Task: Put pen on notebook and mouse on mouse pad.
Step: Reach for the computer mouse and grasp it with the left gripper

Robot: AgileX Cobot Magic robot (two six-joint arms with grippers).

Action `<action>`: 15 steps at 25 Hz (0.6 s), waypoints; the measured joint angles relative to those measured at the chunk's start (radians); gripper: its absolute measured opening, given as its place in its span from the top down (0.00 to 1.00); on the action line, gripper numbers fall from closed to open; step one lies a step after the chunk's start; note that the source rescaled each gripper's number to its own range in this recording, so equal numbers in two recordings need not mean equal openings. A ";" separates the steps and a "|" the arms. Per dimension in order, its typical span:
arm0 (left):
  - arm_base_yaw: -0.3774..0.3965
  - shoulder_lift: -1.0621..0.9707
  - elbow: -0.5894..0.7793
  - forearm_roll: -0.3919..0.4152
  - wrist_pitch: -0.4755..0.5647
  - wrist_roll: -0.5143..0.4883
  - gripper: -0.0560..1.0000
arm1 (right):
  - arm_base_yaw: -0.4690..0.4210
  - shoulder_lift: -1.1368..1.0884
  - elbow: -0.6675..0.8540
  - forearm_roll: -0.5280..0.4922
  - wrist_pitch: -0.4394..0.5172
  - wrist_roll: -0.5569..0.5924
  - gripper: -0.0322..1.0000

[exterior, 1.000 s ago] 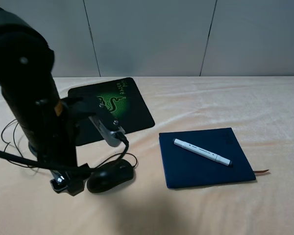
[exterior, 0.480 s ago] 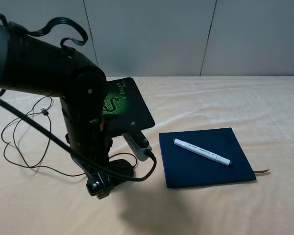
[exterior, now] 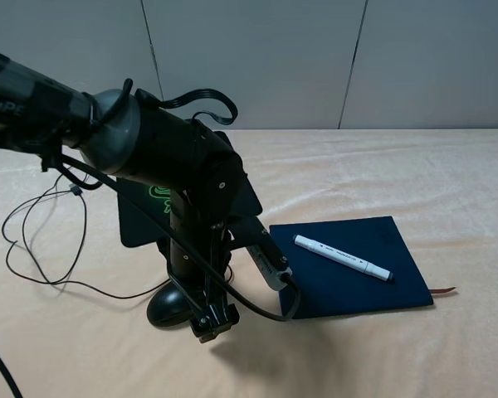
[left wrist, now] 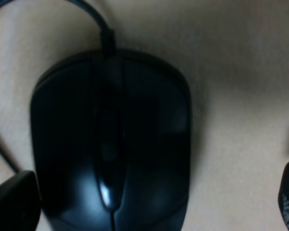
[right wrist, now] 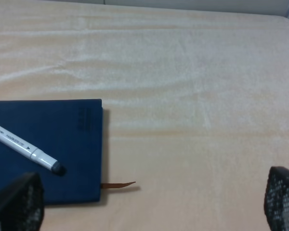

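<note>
The pen (exterior: 342, 258) already lies on the notebook (exterior: 328, 290). The left claw (left wrist: 151, 197), spread wide, straddles the mouse (left wrist: 111, 139); next: pinch, lift, carry to the mouse pad (exterior: 139, 222) at twelve o'clock.

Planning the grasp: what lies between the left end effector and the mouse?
Nothing: the left wrist view shows the mouse between the left end effector's fingers, only cloth and its cable beside it.

A: Left arm (exterior: 191, 191) stands right over the mouse (exterior: 168, 307) and hides much of the mouse pad (exterior: 137, 222). Mouse cable (left wrist: 106, 38) loops over the cloth on the left.

B: Notebook (exterior: 340, 278) with pen (exterior: 342, 258) sits just right of that arm. Tablecloth (exterior: 448, 182) beyond it lies open.
</note>
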 joint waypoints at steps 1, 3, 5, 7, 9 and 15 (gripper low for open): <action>0.000 0.005 -0.001 0.002 -0.001 0.000 0.00 | 0.000 0.000 0.000 0.000 0.000 0.000 0.00; 0.000 0.014 -0.001 0.017 -0.001 0.000 0.00 | 0.000 0.000 0.000 0.000 0.000 0.000 0.00; 0.000 0.018 -0.001 0.037 -0.001 0.000 0.00 | 0.000 0.000 0.000 0.000 0.000 0.000 0.00; 0.000 0.024 -0.001 0.042 -0.002 0.000 0.00 | 0.000 0.000 0.000 0.000 0.000 0.000 0.00; 0.000 0.027 -0.001 0.043 -0.004 0.000 0.01 | 0.000 0.000 0.000 0.000 0.000 0.000 0.00; 0.000 0.027 -0.001 0.034 -0.007 0.000 0.02 | 0.000 0.000 0.000 0.000 0.000 0.000 0.00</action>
